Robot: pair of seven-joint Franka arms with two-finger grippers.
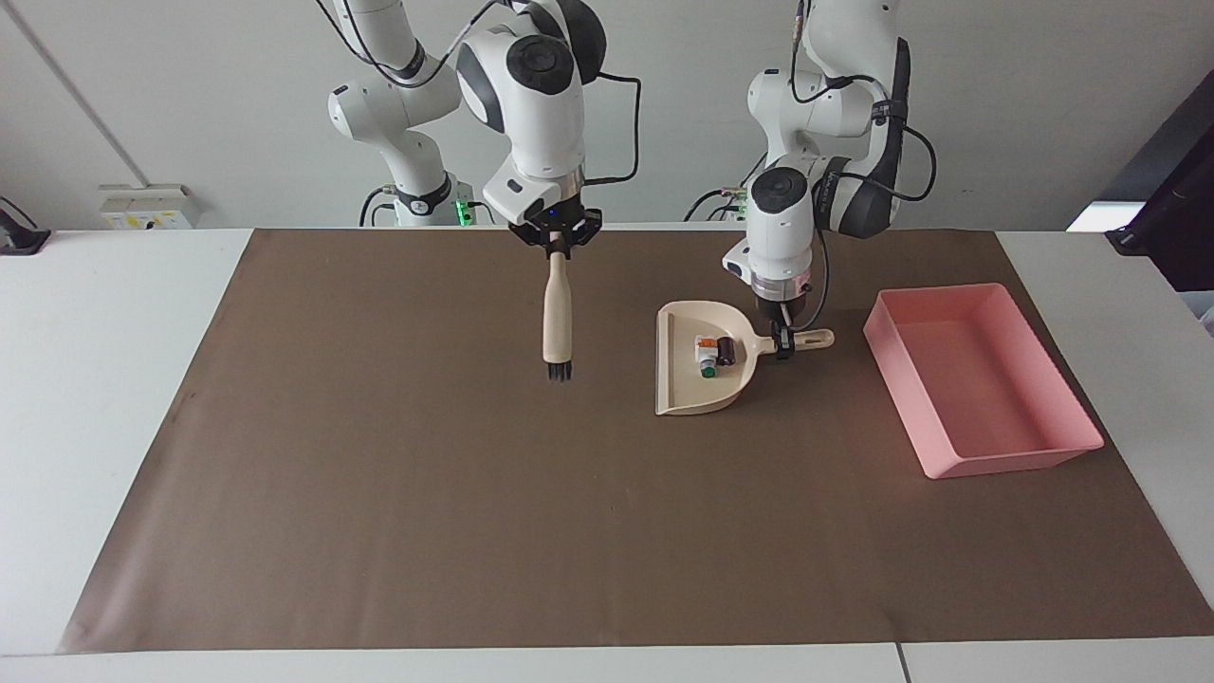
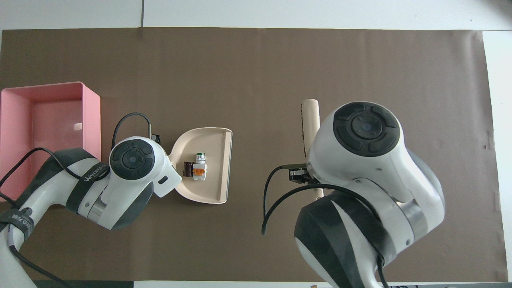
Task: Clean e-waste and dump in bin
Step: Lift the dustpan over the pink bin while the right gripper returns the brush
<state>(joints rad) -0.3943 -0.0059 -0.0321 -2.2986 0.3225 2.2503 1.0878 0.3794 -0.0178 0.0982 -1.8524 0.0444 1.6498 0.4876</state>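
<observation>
Cream dustpan (image 1: 700,372) sits on the brown mat (image 1: 379,493), and both bits of e-waste are lying in it, side by side and about touching: the white bit (image 1: 705,353) with its green end, and the dark cylinder (image 1: 726,351) on the side closer to the pan's handle (image 1: 808,338). In the overhead view the white bit (image 2: 199,171) and the cylinder (image 2: 187,168) lie near the back curve of the pan (image 2: 216,188).

Left gripper (image 1: 781,341) is clamped on the dustpan handle, right where it leaves the pan. Pan looks flat on the mat, or close to it, hard to say for sure.

Right gripper (image 1: 556,249) is up in the air over bare mat, toward the right arm's end, well apart from the pan. It's pinched on the handle of a brush (image 1: 558,318) held about level, its head with the dark bristles pointing away from the arm, clear of the mat. From overhead only part of the brush (image 2: 310,120) is hidden under the arm.

Pink bin (image 1: 982,379) sits toward the left arm's end of the table, near the pan's handle end but not touching it.
</observation>
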